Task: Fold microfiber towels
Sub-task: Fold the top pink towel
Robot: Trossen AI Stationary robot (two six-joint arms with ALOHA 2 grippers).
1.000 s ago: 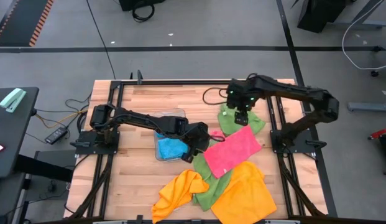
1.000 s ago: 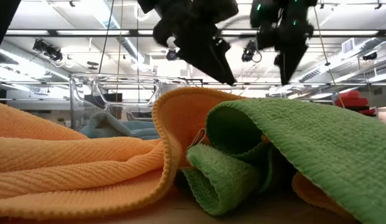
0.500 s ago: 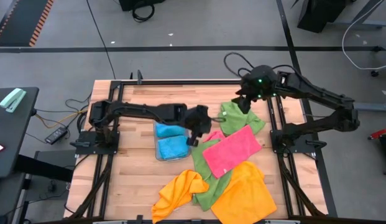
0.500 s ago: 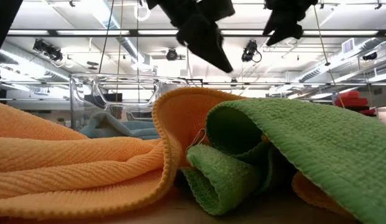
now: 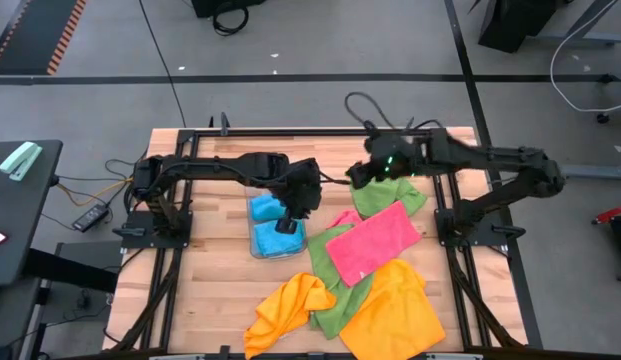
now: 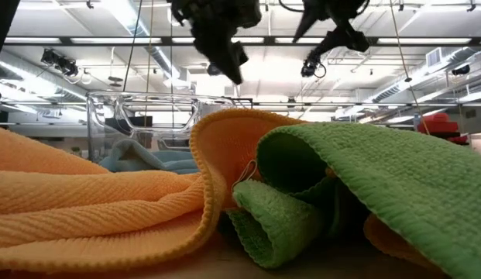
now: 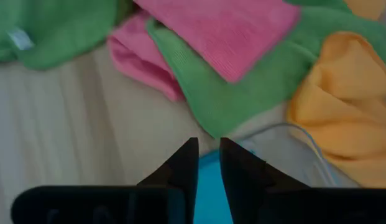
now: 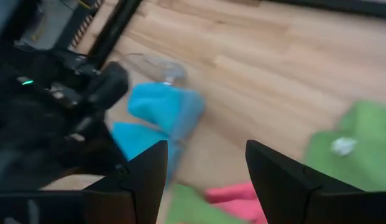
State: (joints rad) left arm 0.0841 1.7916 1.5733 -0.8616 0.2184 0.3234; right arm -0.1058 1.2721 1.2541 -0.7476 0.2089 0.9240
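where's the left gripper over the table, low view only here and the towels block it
observer: the left gripper hangs over the clear plastic tray holding sky blue towels.
operator: holding anything
observer: no, the left wrist view shows its fingers a narrow gap apart with nothing between.
operator: and the right one
observer: the right gripper is open and empty, in the air by the far green towel.
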